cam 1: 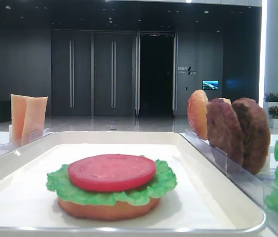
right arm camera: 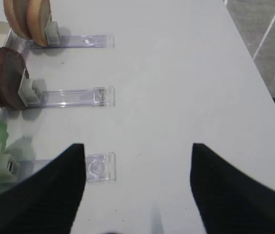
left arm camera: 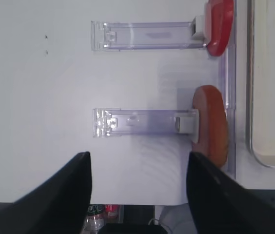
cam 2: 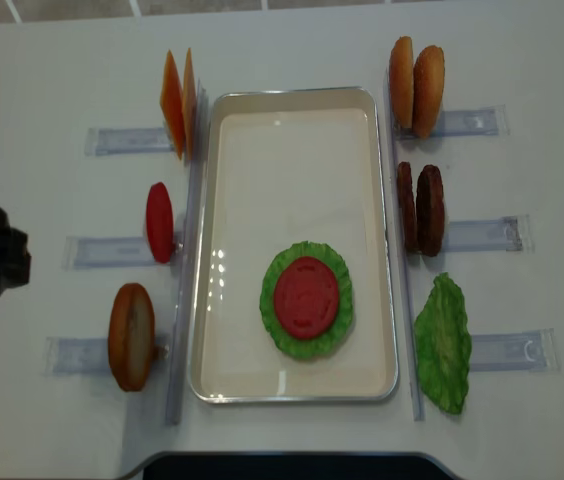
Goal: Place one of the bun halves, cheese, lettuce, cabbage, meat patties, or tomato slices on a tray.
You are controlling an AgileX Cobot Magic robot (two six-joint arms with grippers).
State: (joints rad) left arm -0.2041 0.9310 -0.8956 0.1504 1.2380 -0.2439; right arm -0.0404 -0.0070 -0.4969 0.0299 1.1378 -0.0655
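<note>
A tomato slice (cam 1: 111,172) tops lettuce (cam 1: 163,185) and bun half (cam 1: 108,208) on the tray (cam 1: 227,190), stacked burger-fashion, while both end effectors, left (left arm camera: 137,190) and right (right arm camera: 137,187), gape empty.

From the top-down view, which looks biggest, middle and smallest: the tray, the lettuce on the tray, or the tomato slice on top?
1. Tray
2. Lettuce
3. Tomato slice

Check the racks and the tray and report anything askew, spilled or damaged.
Nothing stands out. The stack on the tray sits tidy: tomato slice centred on lettuce over a bun half. Cheese, patties and the spare lettuce stand in their clear racks.
</note>
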